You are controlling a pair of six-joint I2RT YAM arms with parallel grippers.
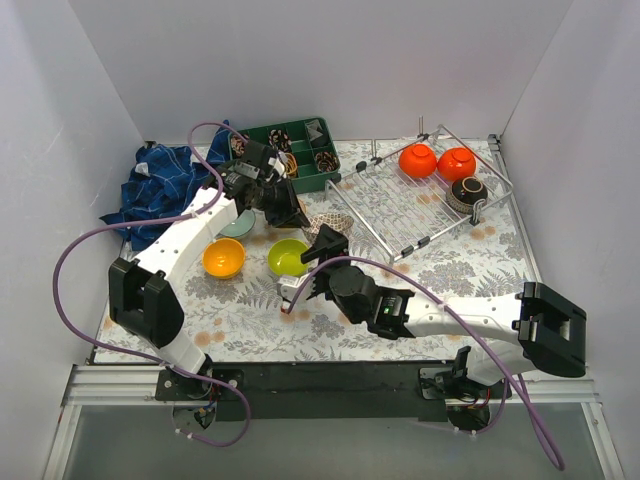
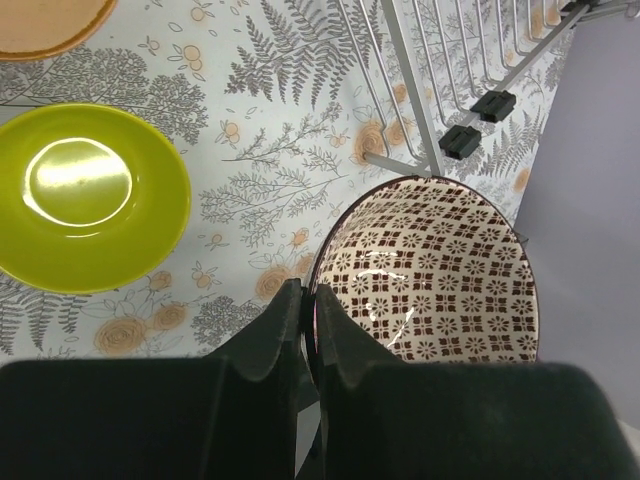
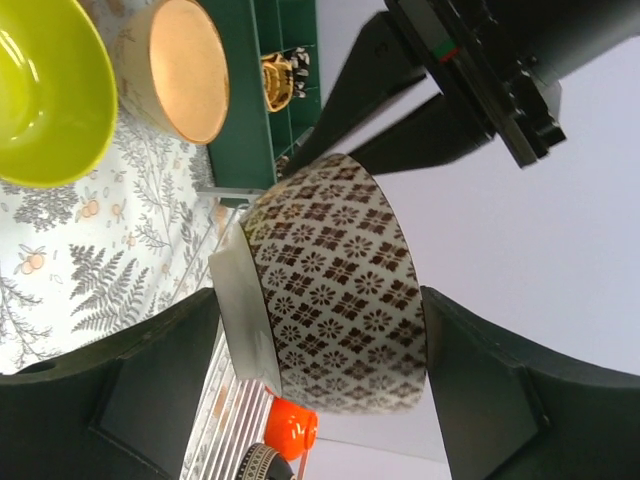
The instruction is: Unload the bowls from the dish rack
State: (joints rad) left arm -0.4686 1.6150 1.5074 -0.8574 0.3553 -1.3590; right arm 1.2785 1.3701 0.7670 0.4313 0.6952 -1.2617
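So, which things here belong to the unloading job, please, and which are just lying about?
Job: silver wire dish rack; two red-orange bowls and dark patterned bowl inside; white brown-patterned bowl in left gripper; lime green bowl; yellow-orange bowl; beige bowl; pale mint bowl.
Lying about: green compartment tray; blue cloth.

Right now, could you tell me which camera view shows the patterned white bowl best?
The left wrist view: the patterned white bowl shows its interior, rim pinched by the left fingers. The right wrist view shows only its outer wall between the right fingers. The top external view shows much of the bowl, partly hidden by both arms.
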